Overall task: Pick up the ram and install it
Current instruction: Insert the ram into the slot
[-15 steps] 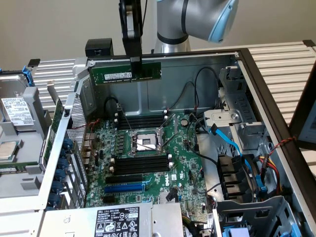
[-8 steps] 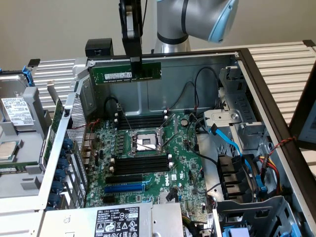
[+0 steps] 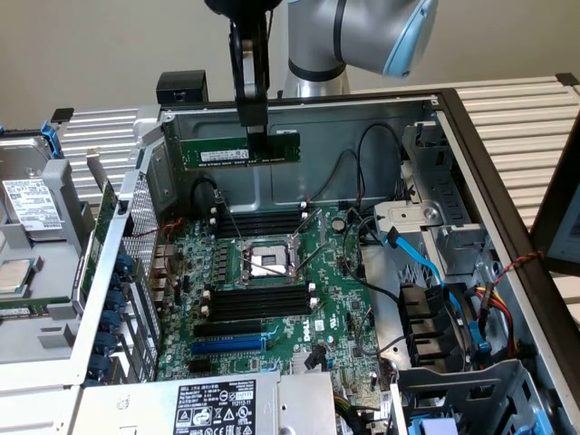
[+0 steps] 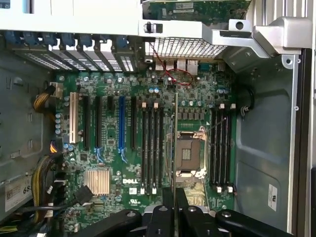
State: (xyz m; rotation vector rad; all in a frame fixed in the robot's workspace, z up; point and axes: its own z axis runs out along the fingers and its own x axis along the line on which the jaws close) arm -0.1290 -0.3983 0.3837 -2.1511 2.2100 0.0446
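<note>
I have the ram (image 3: 237, 150) pinched in the gripper (image 3: 256, 136), hanging above the motherboard (image 3: 337, 313): the carrying step, I judge. Seating it calls for lining its edge squarely over a memory slot (image 3: 258, 301).

The silver-grey Universal Robots arm (image 3: 340, 36), with a pale blue joint cap (image 3: 410, 36), reaches in at the top edge of the exterior view. Its wrist points straight down. The black two-finger gripper (image 3: 257, 136) hangs vertically, its slim fingers (image 4: 163, 223) pressed together on the upper edge of the long, thin dark-green ram stick (image 3: 217, 150), which it holds level, clear of anything beneath it.
</note>
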